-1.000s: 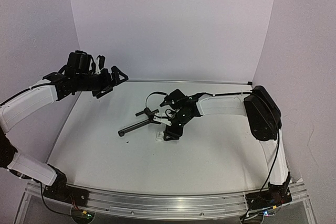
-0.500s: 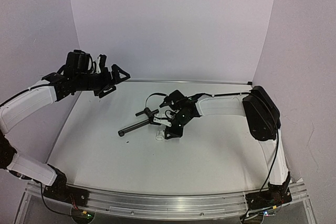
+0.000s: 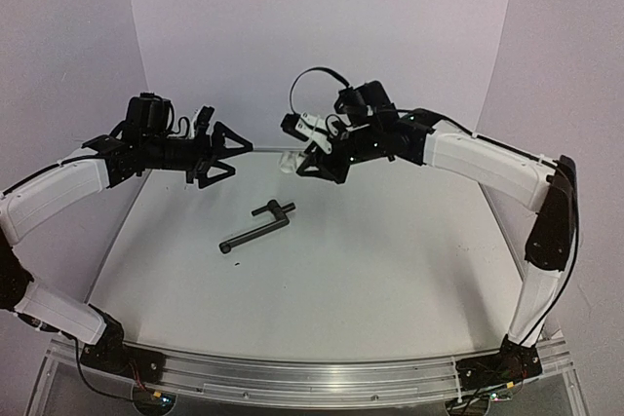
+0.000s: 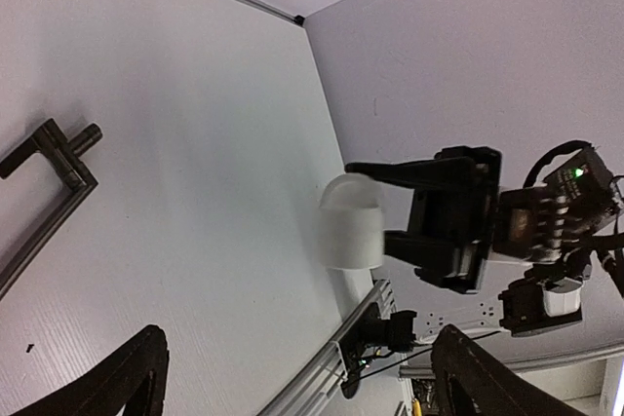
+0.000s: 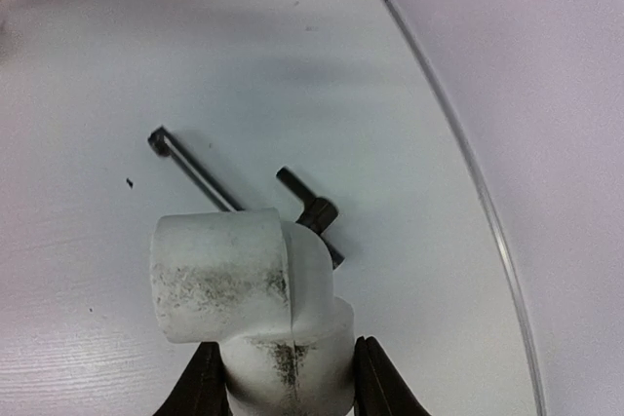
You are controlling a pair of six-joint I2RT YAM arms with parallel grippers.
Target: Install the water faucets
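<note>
The water faucets are in two parts. The slim black pipe [image 3: 255, 226] with its bent crank end lies flat on the white table [image 3: 390, 270], and it also shows in the right wrist view [image 5: 200, 174] and at the left edge of the left wrist view [image 4: 51, 190]. My right gripper [image 3: 304, 154] is shut on the white elbow fitting [image 3: 289, 161] and holds it in the air above the back of the table. Its fingers [image 5: 203, 385] clamp the fitting's lower socket [image 5: 255, 311]. My left gripper [image 3: 234, 158] hangs open just left of the fitting [image 4: 353, 224], facing it, holding nothing.
Pale walls close the table at the back and on both sides. An aluminium rail [image 3: 312, 377] with the arm bases runs along the near edge. A thin metal strip [image 5: 458, 153] edges the table's far side.
</note>
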